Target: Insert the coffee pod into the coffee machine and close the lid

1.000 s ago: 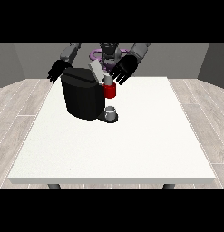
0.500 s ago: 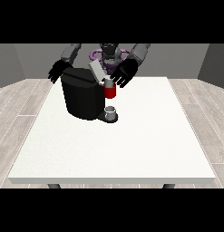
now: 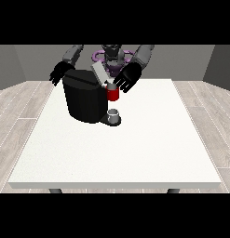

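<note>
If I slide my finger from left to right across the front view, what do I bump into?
Hand at the view's left → black coffee machine → red thing at the machine → hand at the view's right → bare white table.

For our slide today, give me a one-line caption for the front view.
Robot behind a white table, hand at the view's right beside the black coffee machine with its raised lid.

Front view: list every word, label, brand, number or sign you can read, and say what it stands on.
None: no readable text shows anywhere.
Coffee machine: plain black, no brand or label visible.
Red thing at the machine: no marking.
Table: plain white, no marking.
</note>
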Controlling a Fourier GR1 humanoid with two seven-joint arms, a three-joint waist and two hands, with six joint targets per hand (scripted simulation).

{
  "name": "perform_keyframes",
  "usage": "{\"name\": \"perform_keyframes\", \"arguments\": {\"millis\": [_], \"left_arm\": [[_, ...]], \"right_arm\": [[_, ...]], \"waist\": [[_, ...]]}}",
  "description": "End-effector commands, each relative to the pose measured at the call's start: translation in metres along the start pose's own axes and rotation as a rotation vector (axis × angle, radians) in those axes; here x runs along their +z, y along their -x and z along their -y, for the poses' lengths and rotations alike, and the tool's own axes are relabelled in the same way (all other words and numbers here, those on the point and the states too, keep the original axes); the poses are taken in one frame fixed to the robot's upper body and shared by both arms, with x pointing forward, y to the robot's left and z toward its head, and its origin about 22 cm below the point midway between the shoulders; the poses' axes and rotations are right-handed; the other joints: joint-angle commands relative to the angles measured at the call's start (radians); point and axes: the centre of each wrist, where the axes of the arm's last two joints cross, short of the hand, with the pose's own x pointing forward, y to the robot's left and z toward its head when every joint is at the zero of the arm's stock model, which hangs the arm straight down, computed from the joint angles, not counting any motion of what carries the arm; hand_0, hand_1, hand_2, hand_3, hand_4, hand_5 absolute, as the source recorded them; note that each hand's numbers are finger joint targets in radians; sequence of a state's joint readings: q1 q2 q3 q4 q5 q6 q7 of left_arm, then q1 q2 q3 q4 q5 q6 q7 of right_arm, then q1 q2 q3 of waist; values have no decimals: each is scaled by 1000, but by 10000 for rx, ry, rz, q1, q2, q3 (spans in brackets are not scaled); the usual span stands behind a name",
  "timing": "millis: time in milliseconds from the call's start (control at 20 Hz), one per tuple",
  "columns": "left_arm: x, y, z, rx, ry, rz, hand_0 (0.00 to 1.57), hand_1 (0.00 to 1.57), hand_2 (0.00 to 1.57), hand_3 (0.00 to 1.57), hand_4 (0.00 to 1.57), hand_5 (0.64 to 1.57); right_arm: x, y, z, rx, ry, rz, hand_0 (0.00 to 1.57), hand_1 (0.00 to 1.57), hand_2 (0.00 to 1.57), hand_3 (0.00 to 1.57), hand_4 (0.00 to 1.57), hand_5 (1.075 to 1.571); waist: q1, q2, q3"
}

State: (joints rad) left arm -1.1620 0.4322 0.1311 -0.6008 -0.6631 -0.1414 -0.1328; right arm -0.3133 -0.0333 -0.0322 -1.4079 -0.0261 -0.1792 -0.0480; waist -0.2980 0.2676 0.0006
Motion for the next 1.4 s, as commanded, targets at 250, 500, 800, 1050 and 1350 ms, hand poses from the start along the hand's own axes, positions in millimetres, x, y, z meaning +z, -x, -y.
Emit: {"name": "perform_keyframes", "arguments": {"millis": [250, 500, 800, 1050, 1350], "left_arm": [[6, 14, 7, -350, 253, -169, 1118, 1118, 1158, 990, 442, 1571], [-3, -8, -2, -678, 87, 159, 1051, 1051, 1118, 953, 365, 1571], [-7, -21, -1, -728, 171, 503, 1018, 1018, 1086, 904, 369, 1571], [-7, -21, -12, -1680, 748, 329, 0, 0, 0, 0, 0, 1571], [-4, -19, 0, -1796, 891, 449, 0, 0, 0, 0, 0, 1571]], "right_arm": [[4, -1, 8, -50, -55, -268, 0, 0, 0, 0, 401, 1571], [-9, -3, 10, 7, 247, -24, 0, 0, 0, 0, 434, 1571], [-6, 9, 4, 6, 342, 88, 0, 0, 0, 0, 470, 1571], [-9, 7, 1, 7, 451, -69, 0, 0, 0, 0, 419, 1571], [-3, 23, 28, 246, 535, -275, 0, 0, 0, 0, 338, 1571]], "waist": [[-6, -236, -7], [268, 16, -4], [386, 61, -3], [264, 131, -1], [415, -116, 0]]}}
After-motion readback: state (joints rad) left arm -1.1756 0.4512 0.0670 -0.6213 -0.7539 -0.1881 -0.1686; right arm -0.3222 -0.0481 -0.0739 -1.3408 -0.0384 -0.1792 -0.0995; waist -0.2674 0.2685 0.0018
